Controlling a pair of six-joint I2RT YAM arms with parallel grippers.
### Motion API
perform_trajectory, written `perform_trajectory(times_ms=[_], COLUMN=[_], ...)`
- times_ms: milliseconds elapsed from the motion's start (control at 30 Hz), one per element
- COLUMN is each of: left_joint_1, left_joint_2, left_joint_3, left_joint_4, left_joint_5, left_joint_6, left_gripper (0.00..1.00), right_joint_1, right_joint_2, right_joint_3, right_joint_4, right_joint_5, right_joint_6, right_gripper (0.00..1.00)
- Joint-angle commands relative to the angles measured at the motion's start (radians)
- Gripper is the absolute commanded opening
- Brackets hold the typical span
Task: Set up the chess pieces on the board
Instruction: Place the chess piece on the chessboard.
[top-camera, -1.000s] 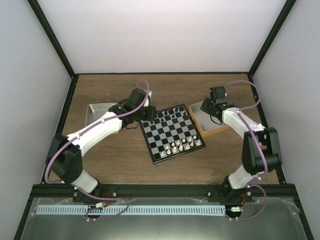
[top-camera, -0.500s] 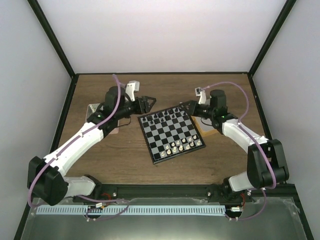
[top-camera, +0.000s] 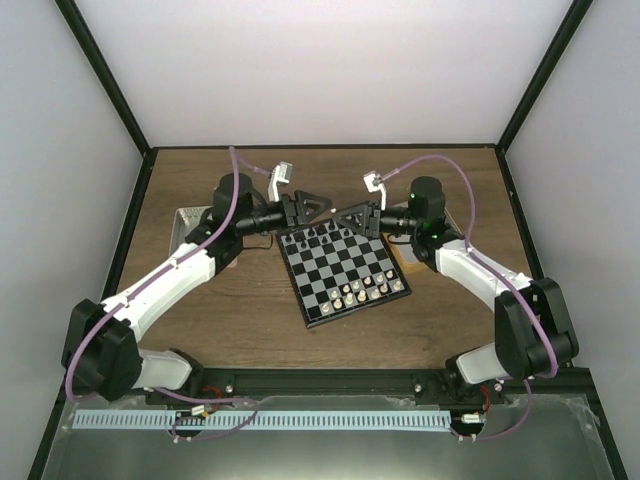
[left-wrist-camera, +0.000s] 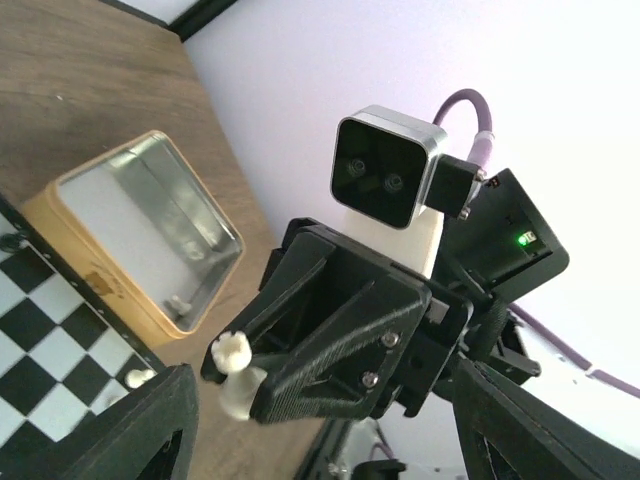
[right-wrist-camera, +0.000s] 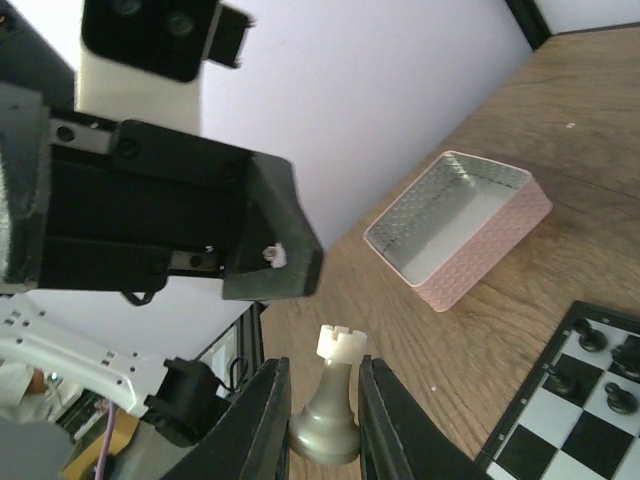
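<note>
– Above the far edge of the small black-and-grey checked chessboard, the two arms meet nose to nose. The right gripper is clamped on the base of a cream-white plastic rook, leaving its crown free. The left gripper faces it with fingers spread wide and nothing between them.

– So a pass from right to left, by the look of it. How should it go?

– I'd have the left fingers close on the crown and upper stem, clear of the right's fingers. The right should let go only once that hold is firm. Keep the rook upright, then lower it onto its square at the board's near edge without brushing the other cream-white chessmen crowded near the board's near right corner.

– And the trays?

– The pink rectangular tin tray, by the desk's left edge, shows only bare embossed metal inside. The orange-tan rectangular tin tray, just beside the board's right edge, holds a pale speck or two by one wall, too small to name. Tiny black chessmen line the board's far rows.
</note>
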Motion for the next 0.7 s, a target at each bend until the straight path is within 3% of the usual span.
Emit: perform_trajectory(times_ms=[0, 367, 667], left_joint_1=[-0.002, -0.002, -0.002], left_joint_2=[0.017, 0.026, 0.057], left_joint_3=[-0.006, 0.001, 0.003], left_joint_4=[0.09, 0.055, 0.047], left_joint_5=[0.08, 0.031, 0.041], left_joint_6=[-0.111, -0.156, -0.163], left_gripper=[0.71, 0.51, 0.34], right_joint_1=[0.036, 0.05, 0.05], right_joint_2=[-0.033, -0.029, -0.024], right_joint_3=[0.055, 0.132, 0.141], right_joint_4=[0.031, -0.12, -0.143], right_joint_5=[-0.059, -0.038, -0.046], right_joint_6=[-0.091, -0.304, -0.333], right_gripper=[0.17, 0.17, 0.17])
